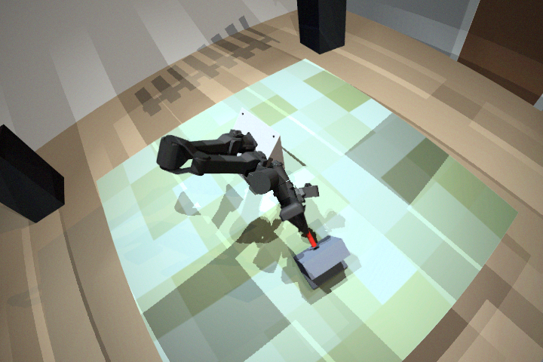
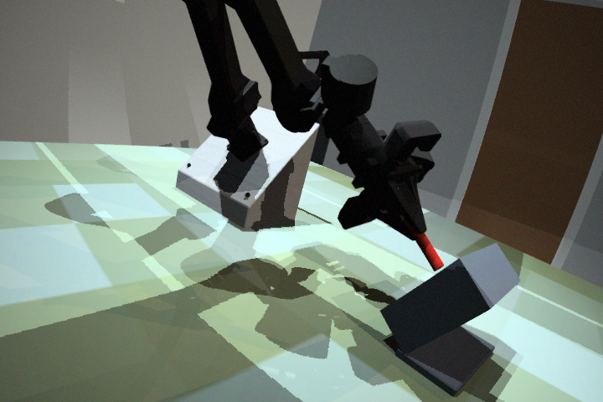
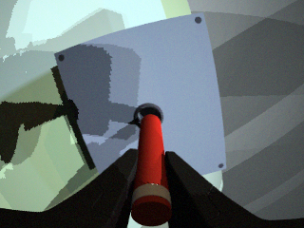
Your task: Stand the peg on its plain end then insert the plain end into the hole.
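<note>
The red peg [image 1: 311, 240] [image 2: 429, 252] [image 3: 151, 166] is tilted, its pale band [image 3: 151, 191] near the end closer to the wrist camera. My gripper [image 1: 308, 233] [image 2: 419, 232] [image 3: 150, 158] is shut on the peg, with the plain end sticking out past the fingertips. The blue-grey sloped panel [image 1: 329, 255] [image 3: 190, 95] has one round hole [image 3: 142, 113] with a dark rim. In the wrist view the plain end overlaps the hole's lower part. In the exterior view the end shows close above the panel block [image 2: 435, 301]; I cannot tell whether it has entered.
A white sloped block [image 1: 259, 126] [image 2: 283, 124] with small dark dots stands behind, partly hidden by the arm. The panel block rests on a dark base [image 2: 454, 360] on the patterned table [image 1: 443, 238]. Dark blocks [image 1: 321, 25] [image 1: 29, 179] stand beyond the table.
</note>
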You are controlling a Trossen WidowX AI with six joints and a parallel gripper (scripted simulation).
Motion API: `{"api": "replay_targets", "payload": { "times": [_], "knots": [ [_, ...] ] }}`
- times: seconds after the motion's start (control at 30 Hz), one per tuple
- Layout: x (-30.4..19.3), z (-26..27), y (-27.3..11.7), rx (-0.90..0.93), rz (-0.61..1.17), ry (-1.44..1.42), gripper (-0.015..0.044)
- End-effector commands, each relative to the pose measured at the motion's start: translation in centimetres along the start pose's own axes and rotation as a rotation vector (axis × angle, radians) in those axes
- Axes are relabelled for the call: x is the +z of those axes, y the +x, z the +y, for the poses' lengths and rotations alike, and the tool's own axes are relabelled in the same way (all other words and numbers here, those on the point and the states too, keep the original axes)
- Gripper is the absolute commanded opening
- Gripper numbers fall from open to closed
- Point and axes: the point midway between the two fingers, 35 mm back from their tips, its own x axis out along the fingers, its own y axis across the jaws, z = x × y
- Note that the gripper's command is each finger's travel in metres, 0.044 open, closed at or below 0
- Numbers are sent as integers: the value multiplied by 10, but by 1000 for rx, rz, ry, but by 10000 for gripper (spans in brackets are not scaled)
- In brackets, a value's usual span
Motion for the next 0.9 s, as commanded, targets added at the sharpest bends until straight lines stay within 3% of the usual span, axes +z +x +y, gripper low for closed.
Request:
{"api": "replay_targets", "payload": {
  "times": [0.0, 0.87],
  "knots": [
    [-1, 0, -1, 0, 2, 1, 0],
    [2, 5, 1, 0, 2, 1, 0]
  ]
}}
